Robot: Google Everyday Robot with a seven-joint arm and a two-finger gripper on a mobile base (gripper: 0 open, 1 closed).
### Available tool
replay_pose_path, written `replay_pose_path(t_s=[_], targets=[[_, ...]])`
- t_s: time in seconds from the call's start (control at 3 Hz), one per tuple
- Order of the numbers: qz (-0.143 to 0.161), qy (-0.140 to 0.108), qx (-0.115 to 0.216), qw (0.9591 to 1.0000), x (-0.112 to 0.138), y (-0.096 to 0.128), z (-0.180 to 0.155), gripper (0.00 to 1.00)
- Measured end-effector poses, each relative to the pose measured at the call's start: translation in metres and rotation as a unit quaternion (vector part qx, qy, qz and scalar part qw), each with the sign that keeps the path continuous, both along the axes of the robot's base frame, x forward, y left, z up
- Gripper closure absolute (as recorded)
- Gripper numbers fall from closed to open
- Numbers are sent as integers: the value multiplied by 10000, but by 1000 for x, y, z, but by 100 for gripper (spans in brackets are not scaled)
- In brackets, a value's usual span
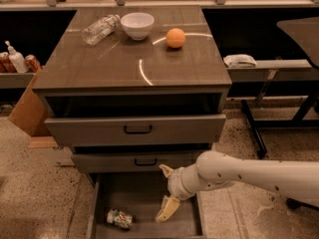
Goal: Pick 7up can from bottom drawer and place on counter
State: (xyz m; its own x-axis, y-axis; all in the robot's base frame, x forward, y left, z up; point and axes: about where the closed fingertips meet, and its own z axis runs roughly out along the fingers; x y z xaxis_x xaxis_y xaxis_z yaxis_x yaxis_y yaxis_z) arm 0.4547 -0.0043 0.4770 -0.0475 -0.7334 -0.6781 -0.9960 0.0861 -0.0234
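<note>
We are looking at the counter (99, 68), which is spreading wide across the top of the grey cabinet and catching curved white glare. Below it, two drawer fronts (134, 129) with black handles are facing us, the upper one sticking out a little.

The white arm (259, 176) is reaching in from the right, low down in front of the cabinet. The bottom drawer (142, 195) is standing pulled out at floor level, its flat grey floor showing.

The gripper (167, 190) is hanging over the right part of that drawer, just under the lower drawer front. Its two pale fingers (168, 209) are spreading wide apart, one pointing up and one down, and we are seeing nothing between them.

On the counter's far side, a clear bottle (99, 30) is lying on its side beside a white bowl (137, 25), and an orange (175, 38) is sitting to the bowl's right.

The can (120, 218) is lying on its side on the drawer floor, near the front left, apart from the gripper and to the left of its lower finger.
</note>
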Motion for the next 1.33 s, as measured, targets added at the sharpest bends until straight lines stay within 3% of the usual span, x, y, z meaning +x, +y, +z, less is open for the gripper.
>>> replay_pose_path(t_s=[0.33,0.67,1.33], targets=[[26,96,154,9998,1,36,-62,0],[79,248,298,9992,1,63,-99,0],[92,394,286,9988,-2,76,-126,0]])
